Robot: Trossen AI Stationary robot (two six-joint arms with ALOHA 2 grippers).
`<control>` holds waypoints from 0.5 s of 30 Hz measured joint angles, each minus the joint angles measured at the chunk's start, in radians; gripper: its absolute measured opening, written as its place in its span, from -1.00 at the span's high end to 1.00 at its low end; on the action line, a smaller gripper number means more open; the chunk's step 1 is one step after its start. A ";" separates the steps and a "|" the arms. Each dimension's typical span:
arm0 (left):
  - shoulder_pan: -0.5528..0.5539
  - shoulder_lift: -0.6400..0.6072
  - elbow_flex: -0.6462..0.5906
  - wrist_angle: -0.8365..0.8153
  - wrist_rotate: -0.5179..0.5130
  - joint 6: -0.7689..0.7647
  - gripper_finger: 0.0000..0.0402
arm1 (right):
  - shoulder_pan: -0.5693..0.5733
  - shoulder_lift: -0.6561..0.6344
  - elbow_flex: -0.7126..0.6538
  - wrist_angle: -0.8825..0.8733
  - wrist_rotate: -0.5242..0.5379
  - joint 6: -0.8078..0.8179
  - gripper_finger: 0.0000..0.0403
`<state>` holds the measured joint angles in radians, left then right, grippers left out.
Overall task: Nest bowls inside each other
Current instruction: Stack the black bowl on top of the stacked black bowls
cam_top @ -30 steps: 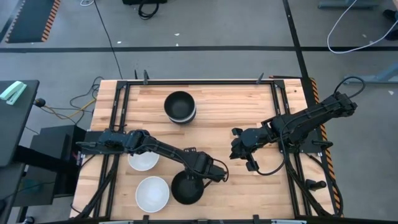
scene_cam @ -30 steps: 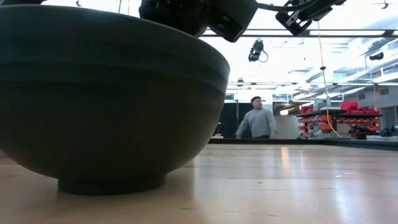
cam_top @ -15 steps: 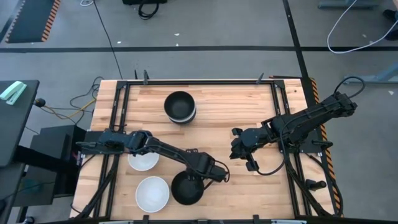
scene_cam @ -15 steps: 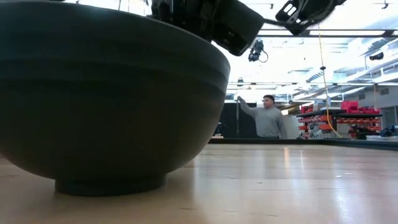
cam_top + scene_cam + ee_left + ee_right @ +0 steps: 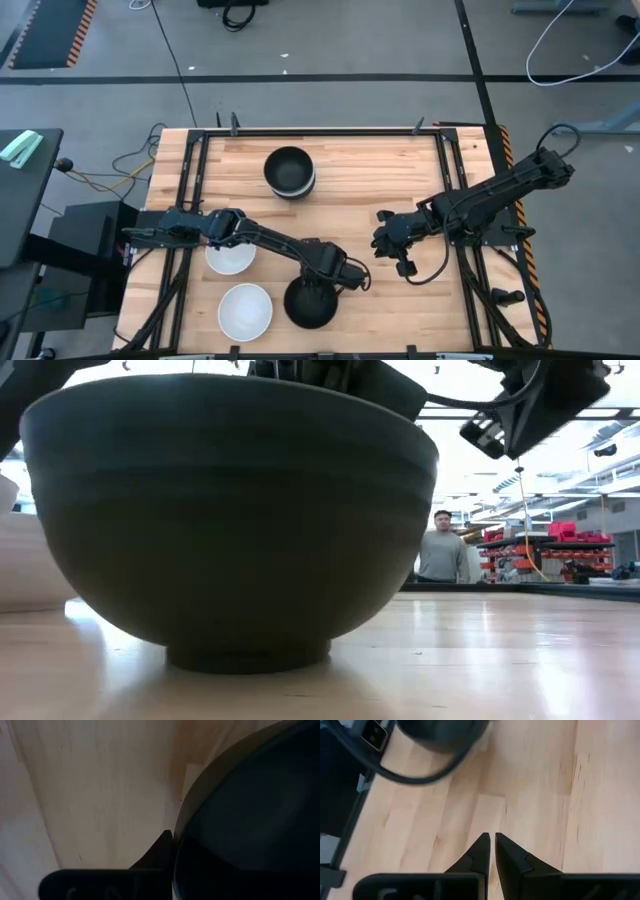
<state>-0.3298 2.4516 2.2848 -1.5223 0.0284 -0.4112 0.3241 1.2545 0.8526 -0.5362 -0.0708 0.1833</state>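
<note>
Left gripper point(image 5: 322, 287), fingers clamped on black bowl point(image 5: 311, 304) rim, has dragged it right, away from white bowl point(image 5: 245, 311). Right gripper point(image 5: 386, 240) descends, fingers together.

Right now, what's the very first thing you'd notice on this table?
The left gripper grips the rim of a black bowl at the table's near edge, beside two white bowls. A stack of bowls waits at the far side. The right gripper descends shut over bare wood.
</note>
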 joint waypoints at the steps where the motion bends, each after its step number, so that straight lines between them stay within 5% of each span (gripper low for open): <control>1: 0.000 0.000 0.000 0.000 0.000 0.001 0.92 | 0.000 0.000 -0.011 0.001 0.000 0.000 0.82; 15: 0.012 -0.009 0.005 -0.052 -0.031 0.045 0.94 | 0.000 0.000 -0.076 0.060 0.000 -0.002 0.92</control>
<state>-0.3176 2.4429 2.2895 -1.5743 -0.0022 -0.3663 0.3241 1.2545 0.7761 -0.4761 -0.0711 0.1818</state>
